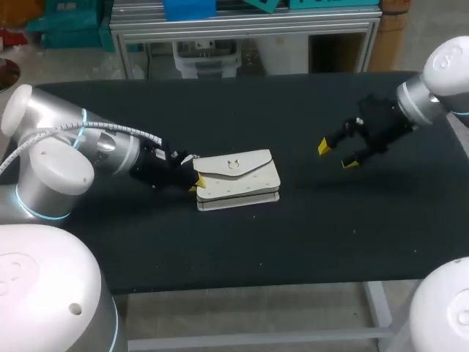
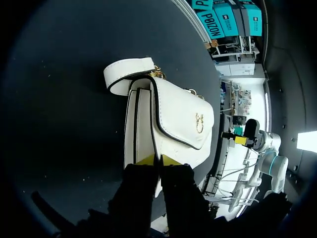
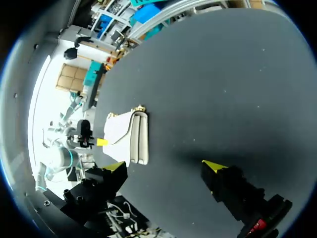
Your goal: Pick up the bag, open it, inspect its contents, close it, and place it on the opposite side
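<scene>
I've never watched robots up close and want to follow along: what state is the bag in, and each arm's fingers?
white bag: flap closed, lying flat on the table.
left gripper: fingers pinched together on the bag's end.
right gripper: fingers open, holding nothing, well clear of the bag.

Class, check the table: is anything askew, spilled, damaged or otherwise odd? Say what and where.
Nothing stands out. The white bag lies flat, flap closed, undamaged, with the left gripper pinching its end; the right gripper hovers open.
</scene>
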Controlling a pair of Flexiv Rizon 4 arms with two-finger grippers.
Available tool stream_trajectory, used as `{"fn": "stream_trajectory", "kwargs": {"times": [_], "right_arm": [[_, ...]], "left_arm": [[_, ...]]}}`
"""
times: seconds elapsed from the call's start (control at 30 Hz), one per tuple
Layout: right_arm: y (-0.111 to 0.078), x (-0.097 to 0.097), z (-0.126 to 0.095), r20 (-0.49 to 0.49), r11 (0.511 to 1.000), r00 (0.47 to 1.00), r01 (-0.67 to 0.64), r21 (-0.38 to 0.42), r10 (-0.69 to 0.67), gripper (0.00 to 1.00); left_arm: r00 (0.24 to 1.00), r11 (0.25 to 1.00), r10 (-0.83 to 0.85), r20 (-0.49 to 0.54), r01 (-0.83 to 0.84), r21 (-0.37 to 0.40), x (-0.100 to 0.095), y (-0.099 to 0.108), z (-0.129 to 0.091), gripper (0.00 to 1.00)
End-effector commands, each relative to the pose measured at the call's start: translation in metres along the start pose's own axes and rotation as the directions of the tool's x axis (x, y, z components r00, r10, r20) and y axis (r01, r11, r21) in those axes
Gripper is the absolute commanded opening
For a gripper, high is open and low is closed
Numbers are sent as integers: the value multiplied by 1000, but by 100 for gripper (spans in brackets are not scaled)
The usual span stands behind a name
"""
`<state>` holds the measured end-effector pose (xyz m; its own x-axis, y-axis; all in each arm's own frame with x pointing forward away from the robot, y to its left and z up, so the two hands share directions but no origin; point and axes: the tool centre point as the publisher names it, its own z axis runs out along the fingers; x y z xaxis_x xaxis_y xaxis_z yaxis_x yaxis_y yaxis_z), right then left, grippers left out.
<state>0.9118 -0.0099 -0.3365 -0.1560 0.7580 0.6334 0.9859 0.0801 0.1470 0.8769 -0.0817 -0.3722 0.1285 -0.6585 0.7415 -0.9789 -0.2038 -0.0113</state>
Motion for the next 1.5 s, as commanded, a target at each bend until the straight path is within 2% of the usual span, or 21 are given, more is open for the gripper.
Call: {"fn": "stream_trajectory", "kwargs": {"times": [0.03, 0.2, 0.37, 0.67, 0.73, 1.2, 1.27, 1.33, 1.37, 1.5], "right_arm": [[-9, 2, -14, 80, 1000, 997, 15, -4, -14, 100], [-12, -5, -23, 144, 999, 989, 35, 6, -36, 100], [-14, -10, -27, 160, 999, 987, 32, 4, -32, 100], [-11, -20, -42, 270, 993, 955, 117, 24, -120, 100], [-9, -23, -48, 270, 992, 955, 120, 29, -123, 100], [-9, -23, -48, 270, 992, 955, 120, 29, -123, 100], [-5, -30, -45, 324, 993, 939, 106, 49, -117, 100], [0, -40, -49, 334, 993, 936, 98, 68, -115, 100], [3, -49, -56, 378, 994, 920, 79, 72, -101, 100], [17, -72, -80, 437, 996, 896, 52, 68, -77, 100]], "left_arm": [[999, 1000, 18, 35, -18, -10, -1, -5, -13, 0], [998, 1000, 25, 66, -24, -13, -10, -21, -24, 0], [996, 999, 37, 75, -36, -20, -13, -27, -32, 0], [977, 995, 103, 189, -104, -4, -35, -54, -52, 0], [977, 995, 103, 189, -104, -4, -35, -54, -52, 0], [977, 995, 103, 189, -104, -4, -35, -54, -52, 0], [977, 995, 103, 189, -104, -4, -35, -54, -52, 0], [974, 991, 125, 191, -131, 23, -37, -61, -56, 0], [970, 987, 144, 194, -154, 38, -40, -69, -60, 0], [955, 977, 194, 226, -209, 43, -50, -88, -73, 0]]}}
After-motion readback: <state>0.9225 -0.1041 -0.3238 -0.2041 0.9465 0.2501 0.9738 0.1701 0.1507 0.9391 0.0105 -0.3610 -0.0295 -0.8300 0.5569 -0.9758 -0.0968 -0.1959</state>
